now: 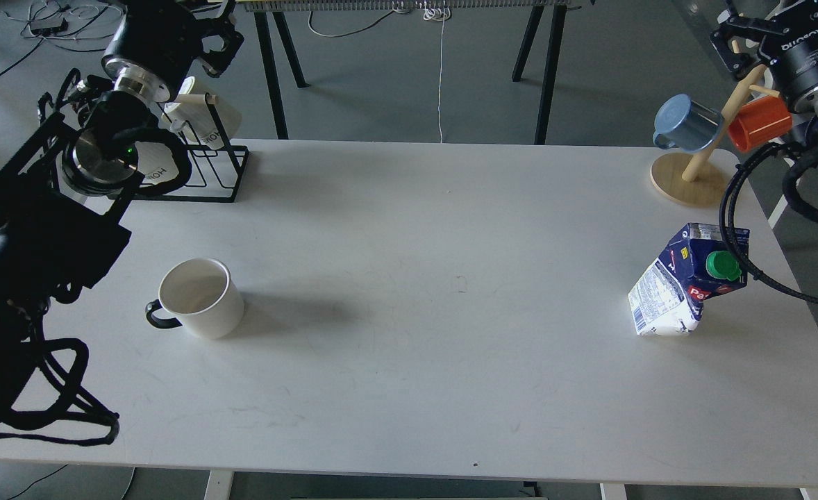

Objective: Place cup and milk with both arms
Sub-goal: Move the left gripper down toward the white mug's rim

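Note:
The white cup (202, 300) with a black loop handle stands upright on the left part of the white table (437, 264), handle pointing left. The milk (687, 286), a dented blue and white carton with a green cap, stands on the right part of the table. My left gripper (232, 35) hovers high at the back left, above the mug rack and far from the cup, fingers apart and empty. At the top right corner my right gripper (725, 43) is raised behind the mug tree, well away from the milk, also open and empty.
A black wire rack (211, 177) with cream lettered mugs (204, 119) stands at the back left. At the back right is a wooden mug tree (690, 177) holding a blue mug (687, 123) and an orange mug (760, 123). A black cable (732, 229) hangs beside the milk.

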